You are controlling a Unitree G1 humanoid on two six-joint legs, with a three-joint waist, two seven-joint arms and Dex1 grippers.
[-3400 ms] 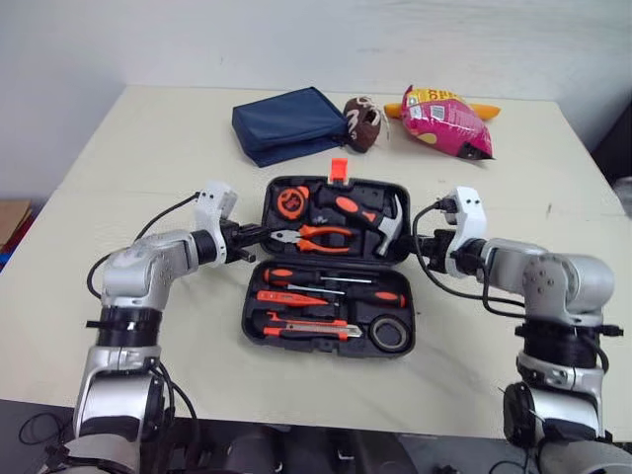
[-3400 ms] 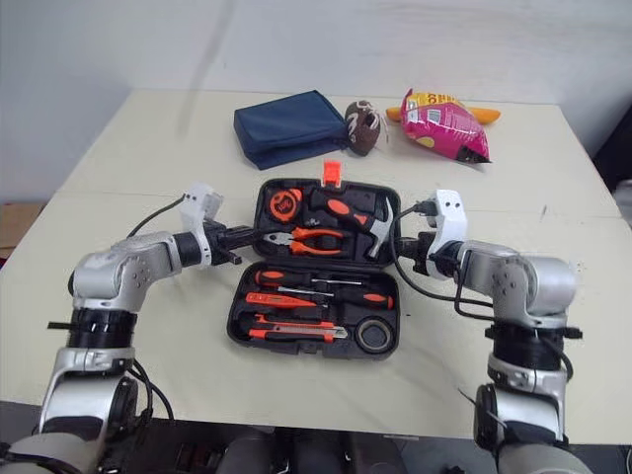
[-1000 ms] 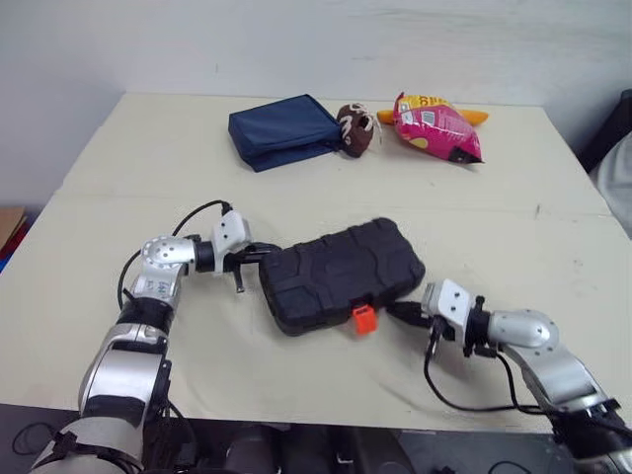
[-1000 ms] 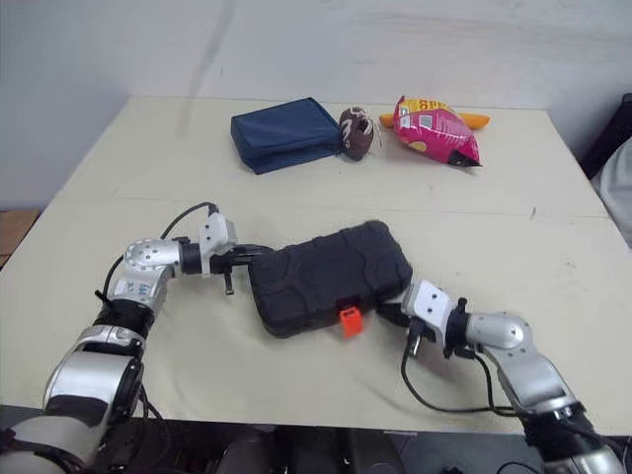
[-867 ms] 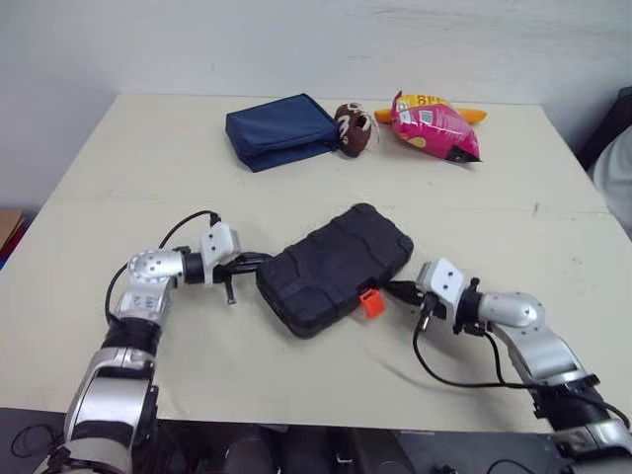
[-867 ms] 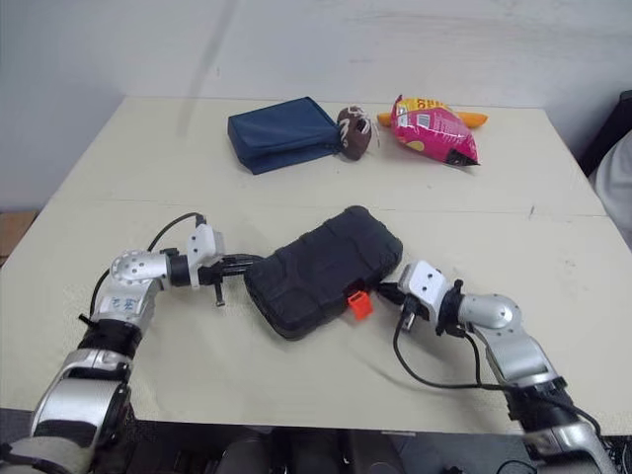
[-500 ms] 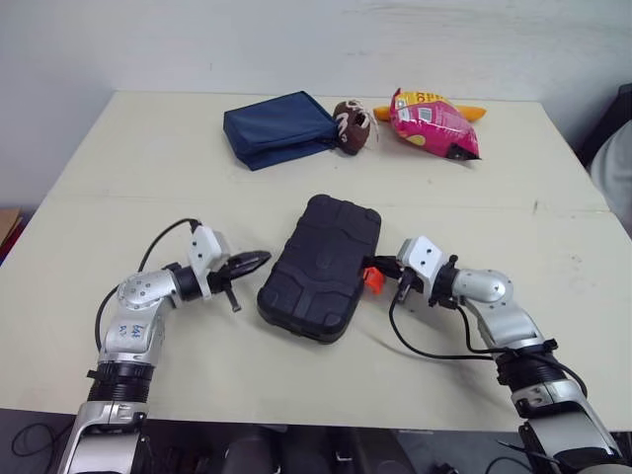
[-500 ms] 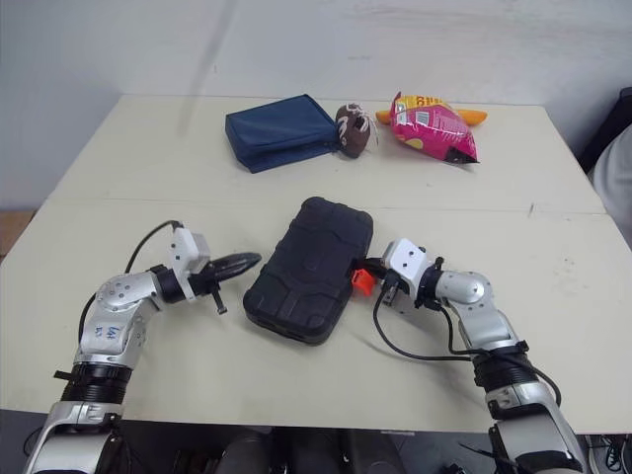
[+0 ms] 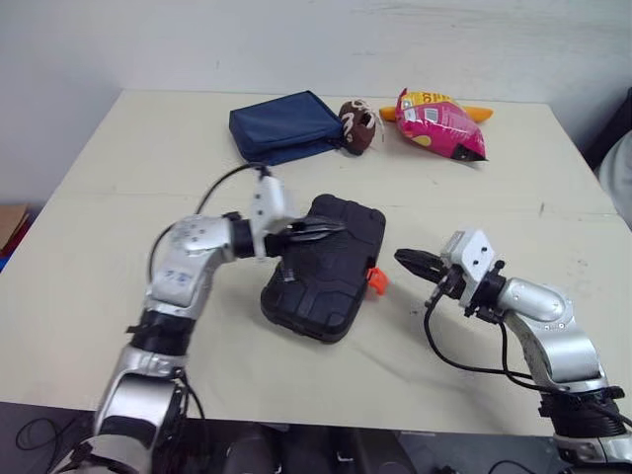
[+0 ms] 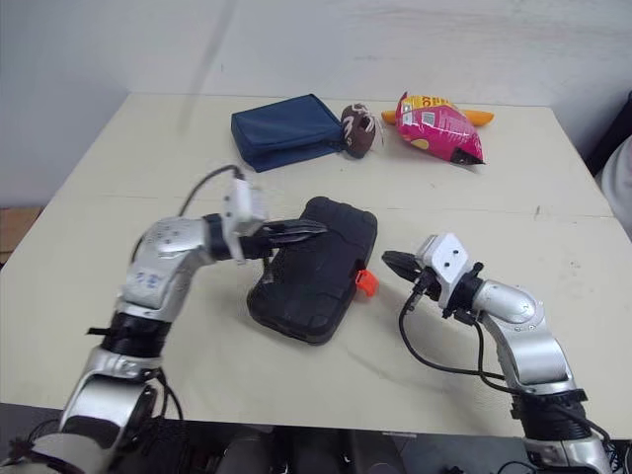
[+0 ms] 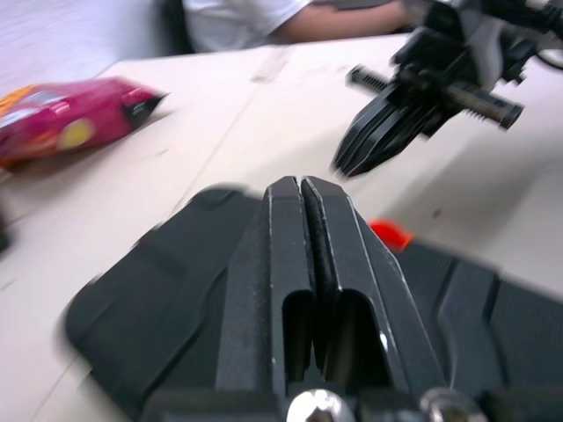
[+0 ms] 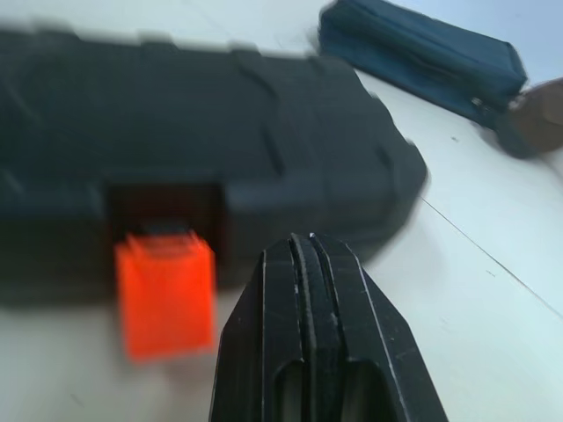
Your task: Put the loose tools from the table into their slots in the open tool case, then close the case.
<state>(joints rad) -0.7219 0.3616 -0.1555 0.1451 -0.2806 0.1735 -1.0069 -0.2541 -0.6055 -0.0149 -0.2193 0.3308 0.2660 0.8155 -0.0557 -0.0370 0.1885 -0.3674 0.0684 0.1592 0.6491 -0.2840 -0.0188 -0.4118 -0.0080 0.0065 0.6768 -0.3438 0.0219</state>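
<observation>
The black tool case point(image 9: 326, 267) lies closed in the middle of the cream table point(image 9: 118, 168), its long axis running away from me and its orange latch point(image 9: 375, 280) sticking out on the right side. My left gripper point(image 9: 331, 228) is shut and hovers over the far part of the lid, with nothing held. My right gripper point(image 9: 403, 259) is shut too, pointing at the case from the right, a short gap from the latch point(image 12: 165, 294). The tools are hidden inside.
A navy pouch point(image 9: 286, 126), a small brown football point(image 9: 357, 124) and a pink snack bag point(image 9: 439, 111) lie along the far side of the table. A person in a white shirt point(image 11: 255, 18) sits beyond the table's right edge.
My left gripper has swung from the table left of the case up over its lid. My right gripper has backed away from the latch to the right. The case has stayed put.
</observation>
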